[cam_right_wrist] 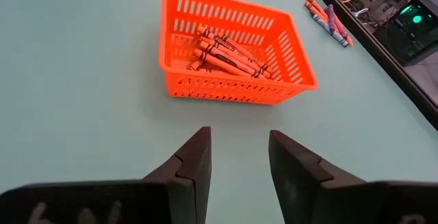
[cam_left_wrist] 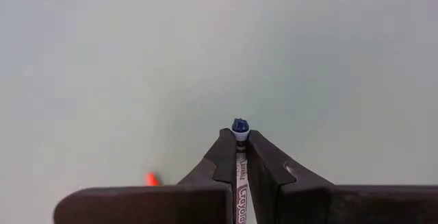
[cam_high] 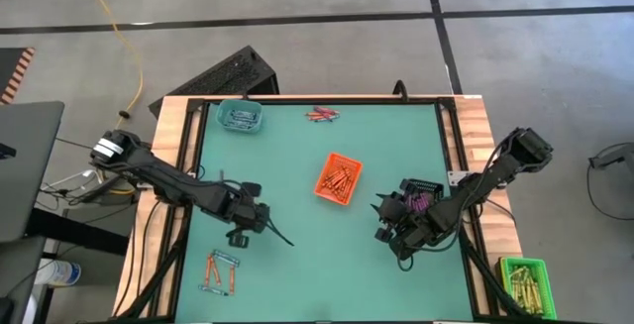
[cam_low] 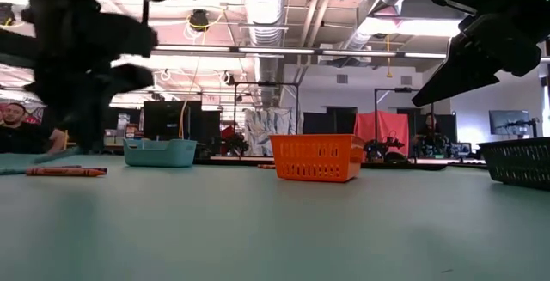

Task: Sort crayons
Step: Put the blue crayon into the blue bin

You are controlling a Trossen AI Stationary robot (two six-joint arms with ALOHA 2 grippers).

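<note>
My left gripper [cam_left_wrist: 237,136] is shut on a blue-tipped crayon [cam_left_wrist: 239,126] above the green table's near left part [cam_high: 243,233]. A small group of orange and blue-grey crayons [cam_high: 220,272] lies flat on the table just nearer than it; one orange tip [cam_left_wrist: 151,179] shows beside the fingers. My right gripper [cam_right_wrist: 239,148] hangs open and holds nothing, right of the orange tray [cam_right_wrist: 233,46], which holds orange-red crayons. A few more crayons [cam_high: 322,115] lie at the far edge. My left gripper pinches the crayon's pale paper-wrapped shaft [cam_left_wrist: 240,176] between its two fingers. The crayon lies along the fingers, and its blue tip [cam_left_wrist: 239,125] pokes out just past the fingertips. The fingers point steeply down from above. The crayon looks clear of the table.
A teal tray [cam_high: 241,116] stands at the far left. A dark tray [cam_high: 416,197] with purple-pink crayons sits next to my right gripper. A green tray [cam_high: 525,282] of yellow-olive sticks rests off the mat at the near right. Bare mat lies between the arms.
</note>
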